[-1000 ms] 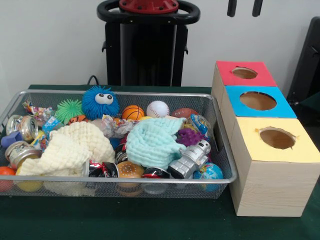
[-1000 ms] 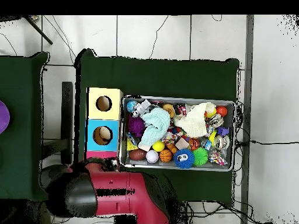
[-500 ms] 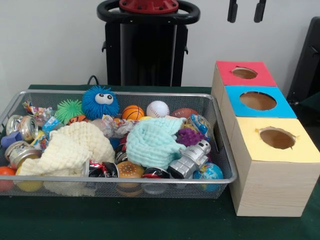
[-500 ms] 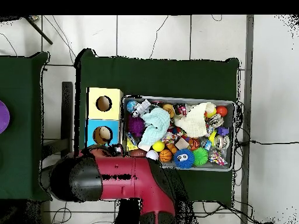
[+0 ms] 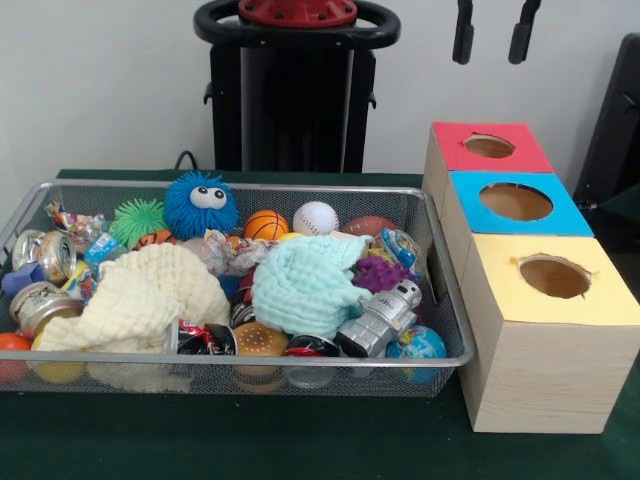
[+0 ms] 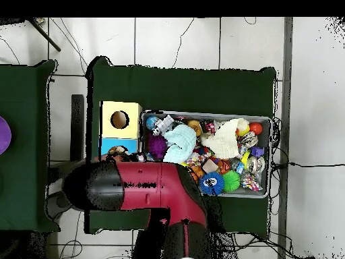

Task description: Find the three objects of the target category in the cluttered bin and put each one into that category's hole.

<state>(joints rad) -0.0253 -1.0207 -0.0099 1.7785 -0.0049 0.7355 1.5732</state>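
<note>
My gripper (image 5: 492,35) hangs open at the top of the front view, its two black fingers (image 5: 463,32) spread above the red box (image 5: 520,152), with nothing between them. The wire bin (image 5: 250,357) holds a basketball (image 5: 265,224), a baseball (image 5: 316,217), a football (image 5: 368,226), a blue fuzzy ball (image 5: 200,204), a mint cloth (image 5: 305,285), a cream cloth (image 5: 140,295) and a silver robot toy (image 5: 382,318). From overhead, the red arm (image 6: 141,192) covers the red box and the bin's (image 6: 205,113) lower left corner.
Three boxes with round holes stand in a row beside the bin: red, blue (image 5: 562,215) and yellow (image 5: 605,295). Cans (image 5: 50,255), a globe ball (image 5: 418,345), a burger toy (image 5: 260,340) and a purple spiky ball (image 5: 378,273) crowd the bin.
In the overhead view the arm has swung up over the red box, part of the blue box and the bin's corner. In the front view the fingers have come a little lower.
</note>
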